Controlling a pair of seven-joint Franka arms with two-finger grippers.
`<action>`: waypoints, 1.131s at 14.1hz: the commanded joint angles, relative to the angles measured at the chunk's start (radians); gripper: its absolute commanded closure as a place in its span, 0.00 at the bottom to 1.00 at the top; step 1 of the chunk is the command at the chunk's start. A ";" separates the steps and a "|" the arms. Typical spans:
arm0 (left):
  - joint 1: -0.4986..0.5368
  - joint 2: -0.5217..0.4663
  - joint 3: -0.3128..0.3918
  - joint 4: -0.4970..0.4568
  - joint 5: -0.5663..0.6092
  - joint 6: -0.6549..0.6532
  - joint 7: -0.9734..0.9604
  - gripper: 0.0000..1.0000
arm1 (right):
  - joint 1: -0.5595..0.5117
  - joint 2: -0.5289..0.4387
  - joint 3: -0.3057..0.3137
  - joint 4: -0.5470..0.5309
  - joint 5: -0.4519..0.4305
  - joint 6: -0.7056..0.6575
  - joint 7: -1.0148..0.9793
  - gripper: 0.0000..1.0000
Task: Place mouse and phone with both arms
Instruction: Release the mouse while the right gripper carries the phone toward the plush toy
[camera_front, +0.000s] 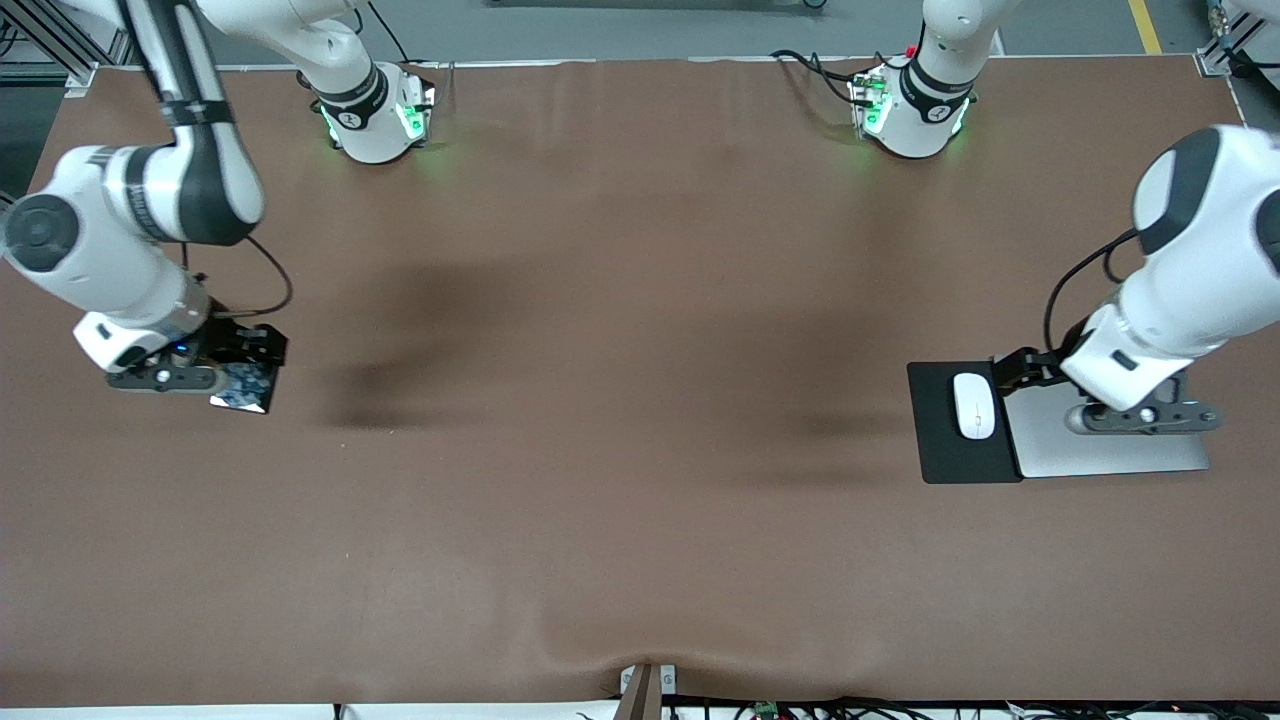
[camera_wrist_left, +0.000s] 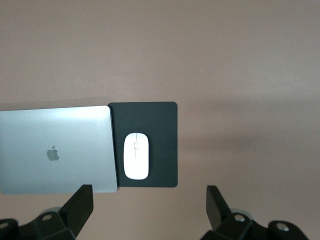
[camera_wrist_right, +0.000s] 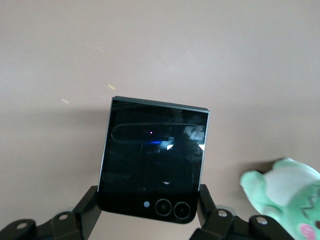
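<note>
The white mouse (camera_front: 973, 405) lies on a black mat (camera_front: 950, 455) toward the left arm's end of the table. It also shows in the left wrist view (camera_wrist_left: 136, 155), on the mat (camera_wrist_left: 162, 145). My left gripper (camera_front: 1020, 371) is open and empty, up in the air over the mat's edge beside the mouse; its fingers (camera_wrist_left: 82, 200) stand wide apart. My right gripper (camera_front: 245, 348) is shut on the black phone (camera_front: 243, 388) toward the right arm's end of the table. In the right wrist view the phone (camera_wrist_right: 155, 155) sits between the fingers (camera_wrist_right: 207, 200), camera lenses toward the gripper (camera_wrist_right: 148, 205).
A closed silver laptop (camera_front: 1110, 445) lies against the mat, partly under the left arm; it also shows in the left wrist view (camera_wrist_left: 55, 150). A green plush toy (camera_wrist_right: 285, 192) lies on the table close to the right gripper. The brown tablecloth (camera_front: 620, 400) covers the table.
</note>
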 joint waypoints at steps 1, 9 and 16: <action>-0.010 -0.013 -0.006 0.095 -0.051 -0.084 0.054 0.00 | -0.095 -0.029 0.023 -0.082 0.075 0.011 -0.082 1.00; -0.601 -0.237 0.703 0.159 -0.307 -0.228 0.248 0.00 | -0.132 0.019 0.023 -0.275 0.102 0.286 -0.129 1.00; -0.801 -0.415 0.933 -0.038 -0.361 -0.201 0.311 0.00 | -0.133 0.118 0.027 -0.345 0.132 0.480 -0.254 0.94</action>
